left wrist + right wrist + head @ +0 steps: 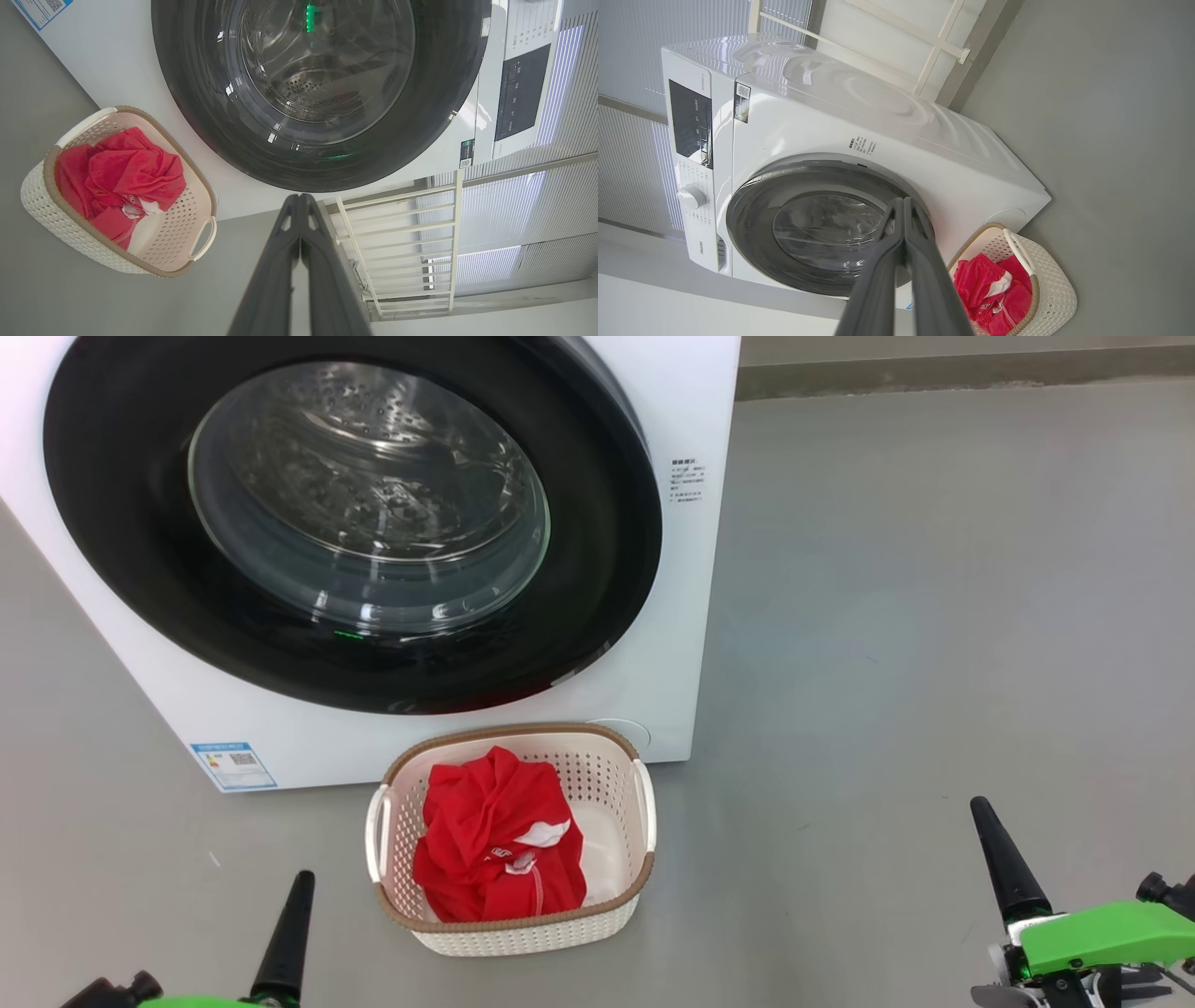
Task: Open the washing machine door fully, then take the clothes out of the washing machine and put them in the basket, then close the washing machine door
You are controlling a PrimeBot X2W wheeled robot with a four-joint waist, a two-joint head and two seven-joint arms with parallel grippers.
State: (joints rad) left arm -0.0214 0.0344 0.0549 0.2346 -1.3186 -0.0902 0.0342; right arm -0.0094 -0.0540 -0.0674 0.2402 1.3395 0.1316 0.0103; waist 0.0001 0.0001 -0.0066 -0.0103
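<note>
The washing machine door [355,513] sits shut against the white washing machine [691,569], its glossy black rim ringing a clear glass bowl through which the perforated steel drum can be seen. On the grey floor [934,616] just in front of the machine, below the door, stands the basket [523,941] (cream plastic, brown woven-look rim, white handles), and the clothes [485,849], a crumpled red bundle with white patches, lie inside it toward its left half. The 2 arms hang low on either side and well apart from the basket: the left pincer [303,882] at lower left, the right pincer [980,812] at lower right. Both are clenched, dark fingers pressed tip to tip and grasping nothing, as each wrist view confirms. A blue sticker [233,765] marks the machine's lower left corner.
</note>
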